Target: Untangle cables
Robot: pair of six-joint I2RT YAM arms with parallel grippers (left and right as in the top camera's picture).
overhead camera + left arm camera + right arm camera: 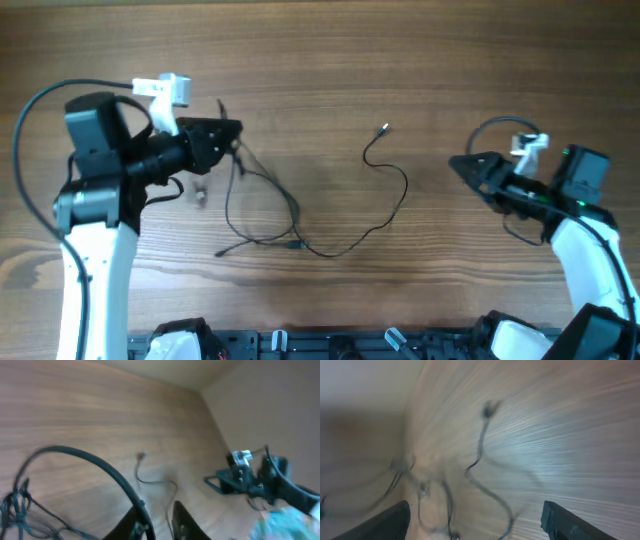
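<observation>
I count two arms on my screens, the left arm and the right arm. Each ends in one gripper, the left gripper and the right gripper, so two. The cables read as two thin black strands, though where they cross I can't be certain. One plug end shows plainly. There is one wooden table.

The desk has a brown wood-grain top, with the grain running left to right. Thin black cables lie directly on it, around the centre. The right strand starts at a small plug end, bends right, then curves down and left to the lower centre. There it meets the left strand, which forms a tall loop.
</observation>
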